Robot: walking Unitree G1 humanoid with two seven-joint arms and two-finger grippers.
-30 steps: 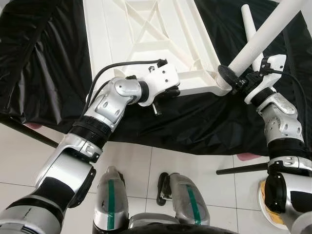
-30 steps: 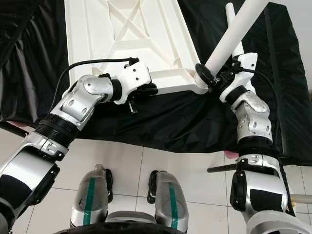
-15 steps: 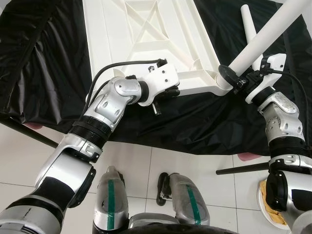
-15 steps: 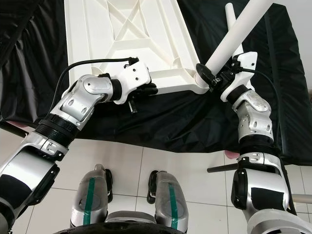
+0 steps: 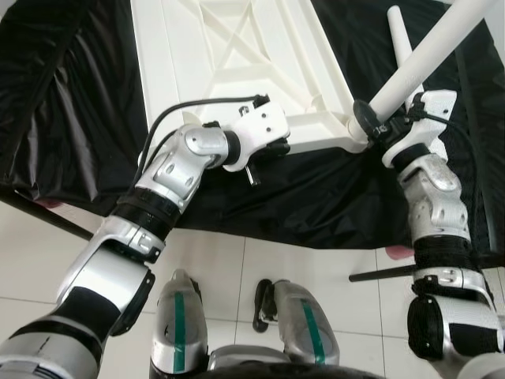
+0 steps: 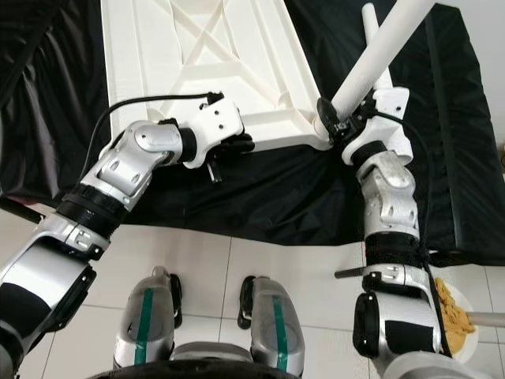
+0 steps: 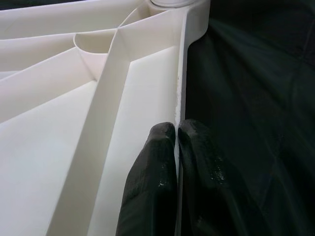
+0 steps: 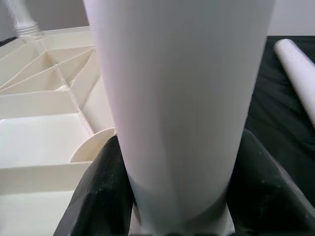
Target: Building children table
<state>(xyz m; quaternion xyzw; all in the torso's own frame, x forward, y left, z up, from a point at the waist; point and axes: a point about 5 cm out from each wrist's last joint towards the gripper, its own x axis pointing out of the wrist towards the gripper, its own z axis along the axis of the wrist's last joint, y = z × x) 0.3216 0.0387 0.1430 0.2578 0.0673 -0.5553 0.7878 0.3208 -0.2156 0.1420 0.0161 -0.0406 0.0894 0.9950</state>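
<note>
Upturned white plastic ribbed tabletop (image 5: 237, 55) flat on black sheeting (image 5: 71, 103) over a bench, near edge toward the robot. Left gripper (image 7: 176, 135) pinched tight on the thin near rim of that tabletop, fingers (image 7: 152, 167) pressed on either side of it. Right gripper (image 8: 172, 196) clamped around a thick white cylindrical table leg (image 5: 430, 51), its lower end at the tabletop's near right corner socket, tilting up and away to the right. Second white leg (image 6: 371, 28) lying on the sheeting just beyond.
</note>
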